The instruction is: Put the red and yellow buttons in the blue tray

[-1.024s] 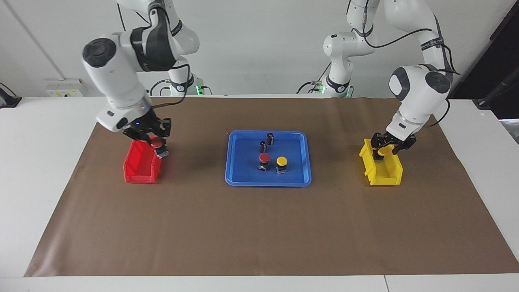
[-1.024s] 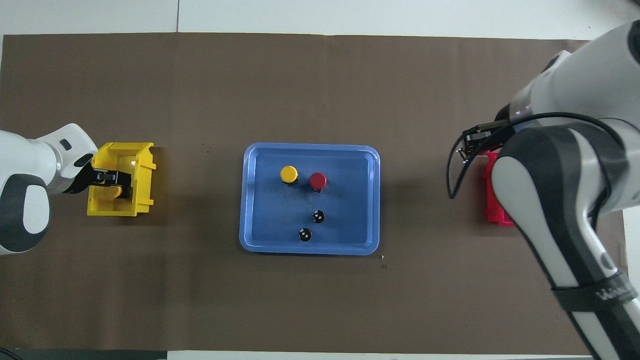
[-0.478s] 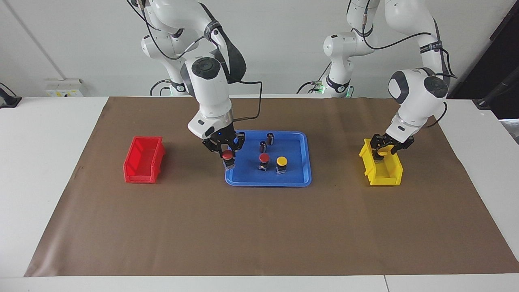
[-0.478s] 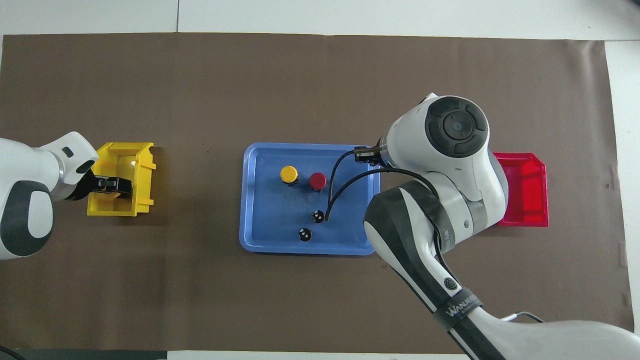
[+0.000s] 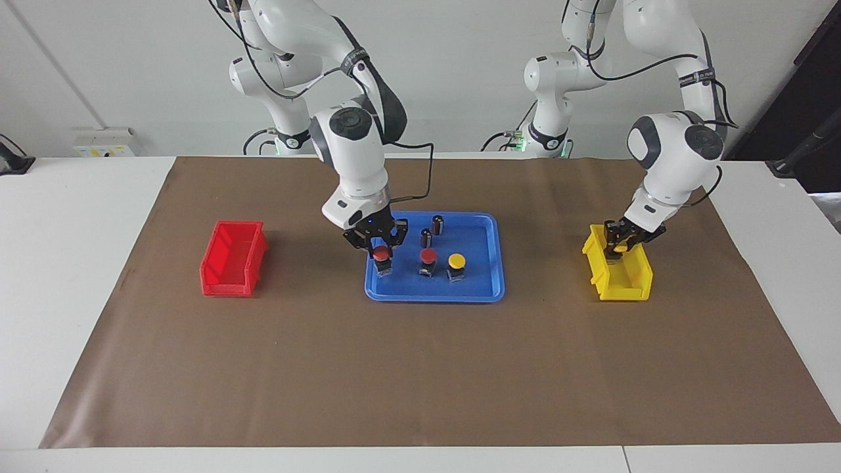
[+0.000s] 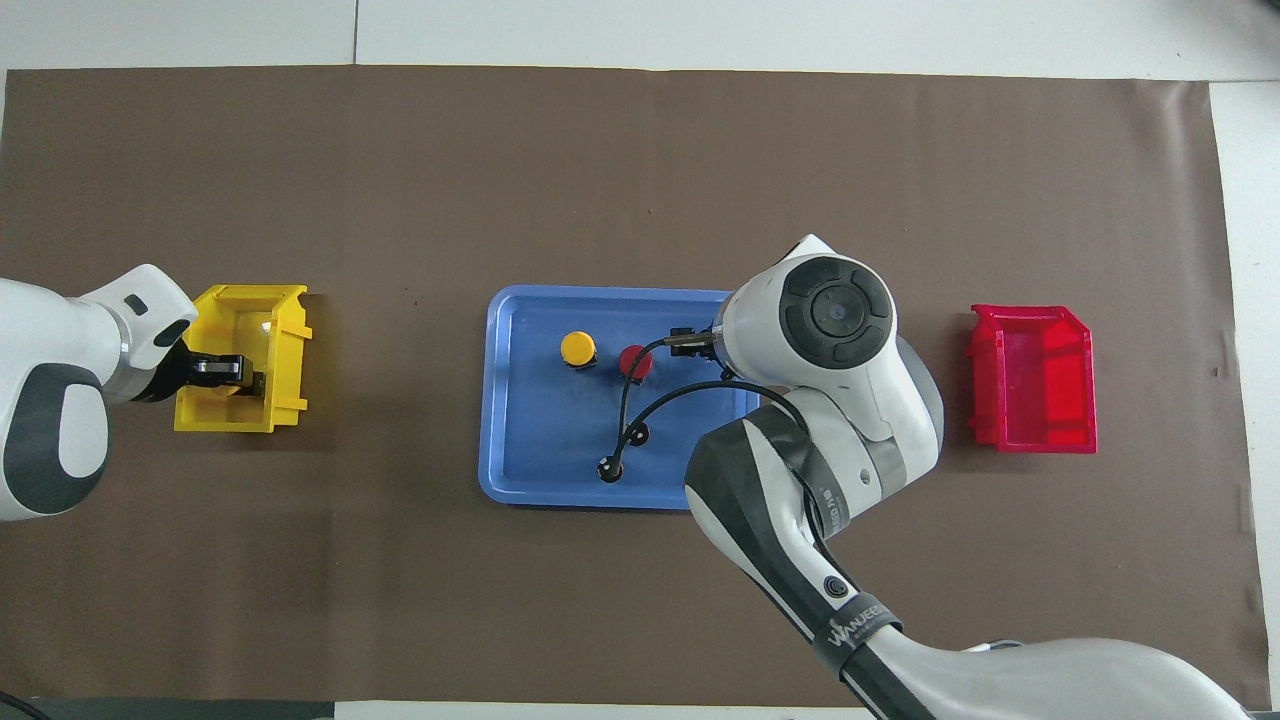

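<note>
two buttons in the tray, two more in the claws

while the right gripper (image 5: 380, 252) hangs low over the blue tray (image 5: 483, 286), at the tray's end toward the right arm, it is clenched on a red button (image 5: 381, 255), whose base looks just above the tray floor or on it; i cannot tell which. beside it, a second red button (image 5: 428, 257) and a yellow button (image 5: 456, 261) stand upright on the tray floor, close together. two dark cylinders (image 5: 432, 230) stand in the same tray, nearer to the robots. the left gripper (image 5: 621, 244) is down at the yellow bin (image 5: 621, 286), at the left arm's end of the table, its fingers closed around another yellow button (image 5: 622, 247), which sits at about the height of the bin's rim. toward the right arm's end sits the red bin (image 5: 230, 263), well apart from the tray, on the brown mat (image 5: 420, 368).
</note>
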Available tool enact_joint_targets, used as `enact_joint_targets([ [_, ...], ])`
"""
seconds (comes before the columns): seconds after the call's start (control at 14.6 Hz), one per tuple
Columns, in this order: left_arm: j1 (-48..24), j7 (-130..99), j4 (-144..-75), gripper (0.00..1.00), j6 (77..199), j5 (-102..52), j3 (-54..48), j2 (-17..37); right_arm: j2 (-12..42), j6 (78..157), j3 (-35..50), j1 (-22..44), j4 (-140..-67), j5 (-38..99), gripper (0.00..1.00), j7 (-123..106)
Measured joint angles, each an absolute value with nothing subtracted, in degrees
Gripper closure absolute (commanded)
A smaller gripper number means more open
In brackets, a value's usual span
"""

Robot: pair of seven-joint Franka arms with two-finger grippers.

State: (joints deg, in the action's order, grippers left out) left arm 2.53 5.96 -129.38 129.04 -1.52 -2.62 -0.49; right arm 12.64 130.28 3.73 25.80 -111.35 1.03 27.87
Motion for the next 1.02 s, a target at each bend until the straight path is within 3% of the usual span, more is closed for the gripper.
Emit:
enact_joint_targets([
  [0.14, 2.6, 5.9, -125.4, 0.96, 124.6, -1.5, -2.6, -0.6, 13.6, 130.6, 3.7, 26.4, -111.4, 1.0, 0.81, 28.1],
  [0.27, 2.8, 5.7, -117.9, 0.96, 116.9, -1.5, -2.5, -0.9, 14.1, 130.6, 3.6, 26.4, -111.6, 1.0, 0.65, 28.1],
  [0.41, 2.6, 3.1, -109.4, 0.96, 109.4, -1.6, -2.9, -1.2, 14.1, 130.6, 3.5, 26.4, -112.1, 1.0, 0.28, 28.1],
  [0.48, 1.6, 0.2, -107.1, 0.96, 108.0, -1.8, -3.4, -1.3, 14.1, 130.6, 3.5, 26.4, -112.3, 1.0, 0.00, 28.1],
  [0.75, -14.4, -21.6, -110.3, 0.96, 115.4, -2.0, -5.0, 0.8, 14.0, 128.8, 3.3, 26.0, -109.6, 0.9, 0.00, 28.1],
  [1.02, -25.9, -35.2, -112.4, 0.96, 124.8, -2.0, -5.4, 6.6, 12.7, 114.0, 2.4, 19.2, -97.3, 0.5, 0.00, 27.7],
])
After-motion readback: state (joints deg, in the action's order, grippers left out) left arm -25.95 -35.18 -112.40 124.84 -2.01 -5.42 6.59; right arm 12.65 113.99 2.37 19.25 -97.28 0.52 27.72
